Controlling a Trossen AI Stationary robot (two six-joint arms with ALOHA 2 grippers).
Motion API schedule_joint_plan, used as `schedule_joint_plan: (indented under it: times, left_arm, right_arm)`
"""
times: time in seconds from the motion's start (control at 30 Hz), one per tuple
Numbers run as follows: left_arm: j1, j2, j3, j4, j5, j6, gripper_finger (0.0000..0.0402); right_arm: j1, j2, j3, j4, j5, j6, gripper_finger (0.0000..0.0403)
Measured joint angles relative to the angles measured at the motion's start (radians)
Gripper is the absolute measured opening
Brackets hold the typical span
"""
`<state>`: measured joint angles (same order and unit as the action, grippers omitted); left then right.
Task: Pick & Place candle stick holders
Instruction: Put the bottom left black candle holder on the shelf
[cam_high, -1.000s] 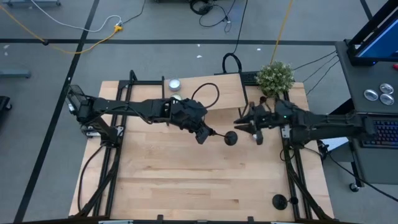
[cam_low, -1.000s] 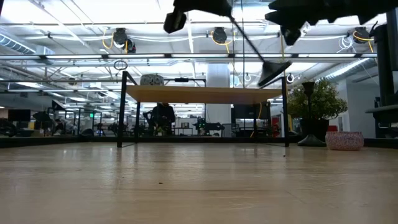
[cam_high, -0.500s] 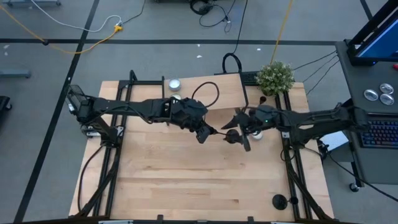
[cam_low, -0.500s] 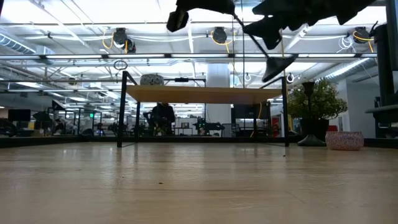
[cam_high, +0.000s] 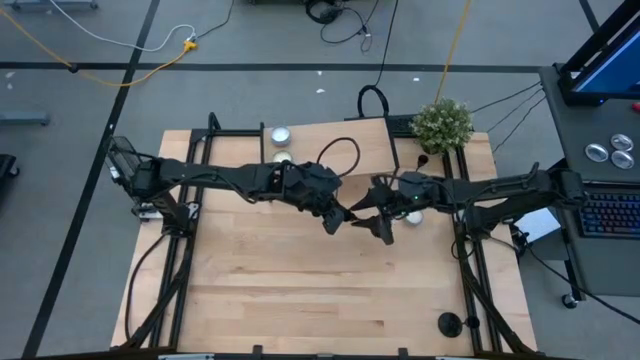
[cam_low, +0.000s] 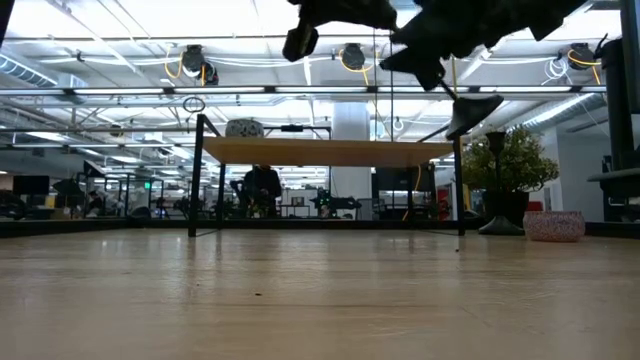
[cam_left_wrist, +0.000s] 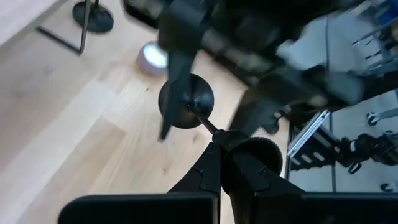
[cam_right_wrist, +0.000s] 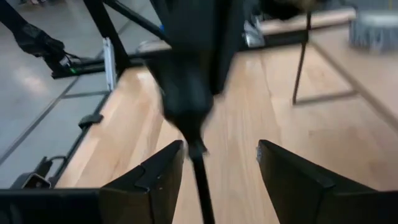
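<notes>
My left gripper (cam_high: 335, 218) is shut on a matte-black candle stick holder over the middle of the table, well above the wood. Its disc base (cam_left_wrist: 186, 99) shows in the low view (cam_low: 475, 104), tilted and lower than the stem. My right gripper (cam_high: 372, 222) is open. In the right wrist view (cam_right_wrist: 219, 149) its fingers stand on either side of the thin stem (cam_right_wrist: 202, 180); I cannot tell whether they touch it. A second holder (cam_high: 449, 322) stands on its disc at the table's near right corner. My left gripper pinches the holder's thin stem (cam_left_wrist: 208, 126) near its free end, between its two fingertips. The fingers come from the table's left, slanting down, roughly in line with the stem. The holder is lifted clear, tilted, its disc base pointing toward the right arm.
A raised wooden shelf (cam_high: 345, 150) on thin black legs stands at the far middle. Silver tealights (cam_high: 281, 134) lie near it, and one lies under the grippers (cam_left_wrist: 152, 57). A potted plant (cam_high: 442, 124) stands at the far right. The near half of the table (cam_high: 300, 300) is bare wood.
My right gripper has gone toward the table's left, up to the held holder, and its open fingers now stand around the stem. My left gripper has carried the holder a little toward the right, still lifted and tilted.
</notes>
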<state>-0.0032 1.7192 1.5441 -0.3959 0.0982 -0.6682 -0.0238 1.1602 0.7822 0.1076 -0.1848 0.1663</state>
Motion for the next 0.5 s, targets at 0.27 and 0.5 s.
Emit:
schedule_joint_plan:
  times: [0.27, 0.5]
  left_arm:
    - [0.000, 0.002, 0.001, -0.002, 0.007, 0.000, 0.0007]
    - [-0.006, 0.002, 0.001, -0.022, 0.006, -0.007, 0.0007]
  right_arm:
    - [0.000, -0.002, 0.000, -0.083, 0.000, 0.036, 0.0188]
    - [0.000, -0.002, 0.000, -0.081, -0.003, 0.059, 0.0160]
